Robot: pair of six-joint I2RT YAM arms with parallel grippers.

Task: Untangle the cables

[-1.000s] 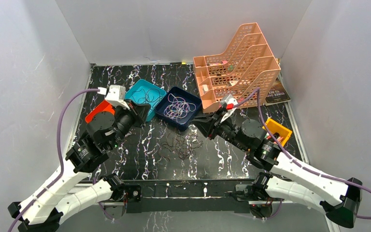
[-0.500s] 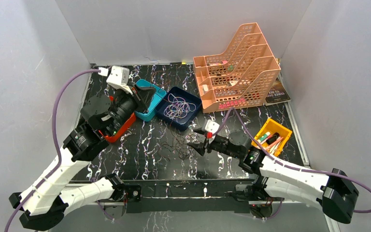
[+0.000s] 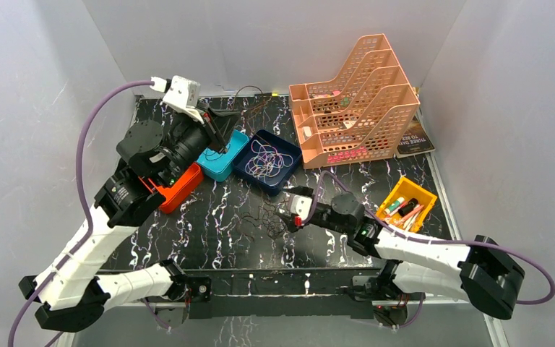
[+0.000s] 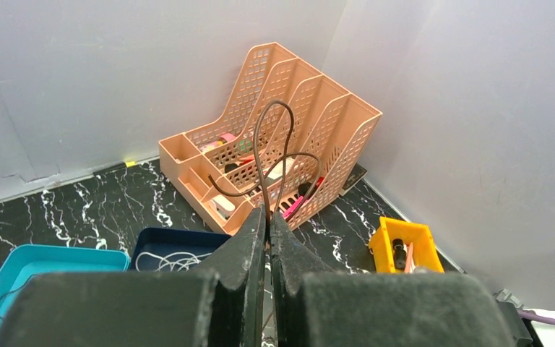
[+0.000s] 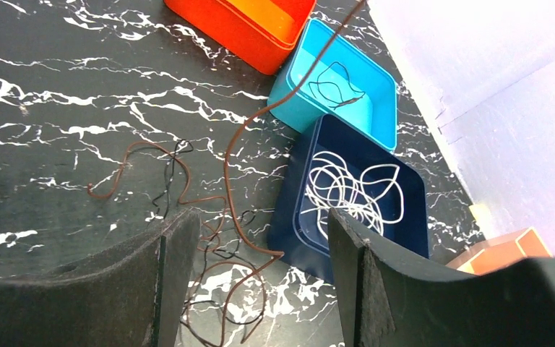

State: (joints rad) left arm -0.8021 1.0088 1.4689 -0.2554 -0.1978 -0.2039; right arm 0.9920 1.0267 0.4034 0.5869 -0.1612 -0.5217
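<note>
Spanning the whole workspace, the black marbled table (image 3: 188, 231) carries a peach file rack (image 3: 354, 101) at the back right. In front of it, to the left, sits a row of trays: a navy tray (image 5: 293, 206) with whitish strands, a teal tray (image 5: 296, 101) with one thin black strand, and a red tray (image 5: 238, 29) beside that. The left arm is raised high above the trays, and the left gripper (image 4: 265, 213) has its jaws pinched together on a single brown strand (image 5: 226, 177). Its free end loops above the fingertips, while the rest runs down to the table. The right gripper (image 5: 260, 217) sits low over the table with its jaws spread wide, holding nothing. The unsorted cables (image 3: 269, 220), a small knot of brown and black wire, lie on the bare table just in front of the navy tray, and the lifted strand runs into them. The step in hand looks like drawing one brown strand clear of the knot. Next, the right gripper would probably need to close on the remaining tangle and hold it down. The left could then pull higher or sideways until the strand slips free without dragging its neighbours along.
</note>
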